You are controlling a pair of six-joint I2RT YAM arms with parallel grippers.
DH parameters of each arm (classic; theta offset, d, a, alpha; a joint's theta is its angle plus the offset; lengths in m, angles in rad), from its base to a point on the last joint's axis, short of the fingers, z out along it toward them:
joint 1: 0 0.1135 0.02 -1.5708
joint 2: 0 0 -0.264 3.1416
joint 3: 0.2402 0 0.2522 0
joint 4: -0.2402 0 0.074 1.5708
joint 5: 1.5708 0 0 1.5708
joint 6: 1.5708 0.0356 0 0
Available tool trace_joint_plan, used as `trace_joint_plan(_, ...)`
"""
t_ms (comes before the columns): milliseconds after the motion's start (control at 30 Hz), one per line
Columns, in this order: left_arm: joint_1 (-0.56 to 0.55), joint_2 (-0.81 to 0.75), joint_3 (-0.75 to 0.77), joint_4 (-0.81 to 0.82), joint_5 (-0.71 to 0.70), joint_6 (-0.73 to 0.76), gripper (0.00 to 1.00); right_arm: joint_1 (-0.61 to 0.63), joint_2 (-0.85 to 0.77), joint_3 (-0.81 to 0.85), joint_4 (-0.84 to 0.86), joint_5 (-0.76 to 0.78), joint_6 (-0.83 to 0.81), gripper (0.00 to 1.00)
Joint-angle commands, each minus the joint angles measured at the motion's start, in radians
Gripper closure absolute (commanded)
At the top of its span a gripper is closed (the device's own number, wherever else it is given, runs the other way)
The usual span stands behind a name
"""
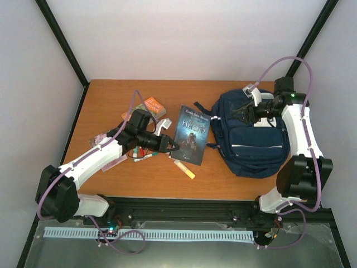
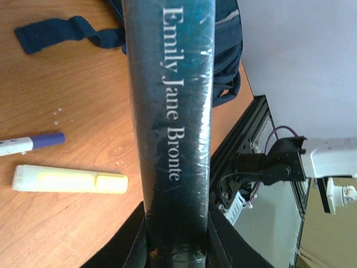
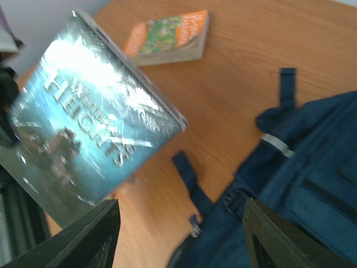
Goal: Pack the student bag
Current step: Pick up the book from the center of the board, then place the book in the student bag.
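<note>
The bag point(image 1: 254, 142) is seen lying front up on the right side of the table point(image 1: 111, 100): navy fabric, white stripes, dark straps trailing left. Its long axis runs far to near, top toward the far edge. The right gripper point(image 1: 239, 114) hangs spread apart over its upper left corner. A book point(image 1: 191, 134) is clamped in the left gripper point(image 1: 170, 145).

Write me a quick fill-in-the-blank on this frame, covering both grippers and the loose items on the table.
1. The left gripper is shut on a dark book whose spine reads Emily Jane ____.
2. The right gripper hovers at the student bag with its jaws ____.
3. The highlighter lying on the table is ____ in colour.
4. The other book, farther back, has an ____ cover.

Missing words: Bronte; open; yellow; orange.
</note>
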Motion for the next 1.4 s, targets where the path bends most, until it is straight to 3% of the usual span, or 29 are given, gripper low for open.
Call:
trace_joint_plan(0, 0.000, -0.051, 0.018, 0.198, -0.021, -0.038, 0.99, -0.002, -0.080, -0.048, -0.037, 0.288, -0.119, 0.42)
trace_joint_plan(167, 0.001, -0.046, 0.001, 0.212, -0.043, -0.023, 0.99, -0.003, -0.150, -0.161, -0.188, 0.485, -0.312, 0.54)
trace_joint_plan(300, 0.001, -0.056, -0.010, 0.215, -0.038, -0.035, 0.99, -0.003, -0.259, -0.278, -0.218, 0.596, -0.387, 0.55)
trace_joint_plan(433, 0.001, -0.095, -0.037, 0.233, -0.025, -0.040, 0.99, -0.003, -0.346, -0.394, -0.183, 0.685, -0.393, 0.54)
trace_joint_plan(700, 0.001, -0.110, -0.035, 0.230, 0.004, -0.042, 0.99, -0.004, -0.340, -0.494, -0.088, 0.882, -0.404, 0.62)
trace_joint_plan(900, -0.001, -0.113, -0.038, 0.236, 0.012, -0.046, 0.99, -0.004, -0.321, -0.550, -0.016, 0.974, -0.437, 0.62)
trace_joint_plan(1133, -0.001, -0.115, -0.041, 0.223, 0.012, -0.044, 0.99, -0.003, -0.287, -0.615, 0.031, 1.000, -0.492, 0.54)
trace_joint_plan(1367, -0.001, -0.116, -0.043, 0.223, 0.014, -0.048, 0.99, -0.004, -0.235, -0.663, 0.120, 1.025, -0.505, 0.54)
